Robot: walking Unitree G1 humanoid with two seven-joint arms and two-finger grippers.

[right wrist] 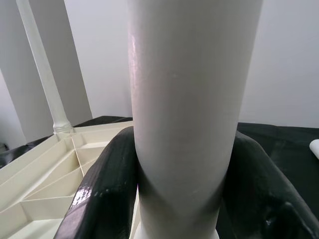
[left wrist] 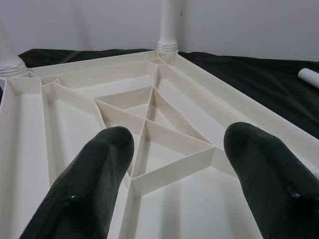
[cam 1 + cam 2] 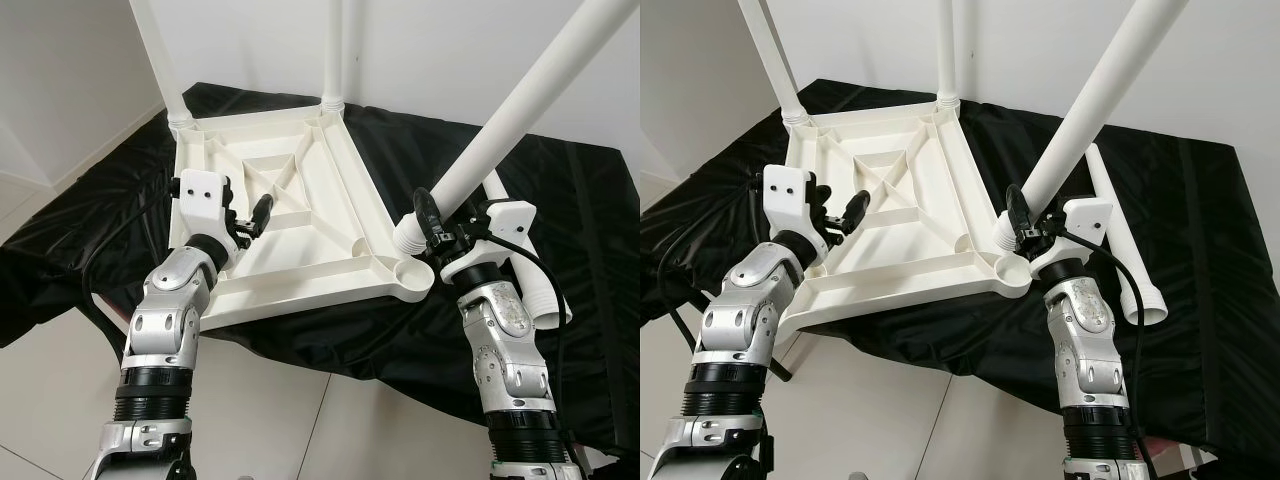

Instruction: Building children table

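A white plastic table top [image 3: 300,285] lies upside down on a black cloth, its ribbed underside up. Two white legs [image 3: 160,60] [image 3: 335,50] stand in its far corners. My right gripper [image 3: 432,225] is shut on a third white leg [image 3: 510,110] near its lower end. That leg leans up to the right, with its foot just above the near-right corner socket [image 3: 412,272]. In the right wrist view the leg [image 1: 189,99] sits between both black fingers. My left gripper [image 3: 255,215] hovers open over the ribs near the table top's left side, holding nothing [image 2: 174,164].
A fourth white leg [image 3: 1120,240] lies loose on the black cloth [image 3: 560,190] to the right of my right arm. The cloth-covered surface ends close in front of me, above a pale tiled floor [image 3: 270,420]. White walls stand behind.
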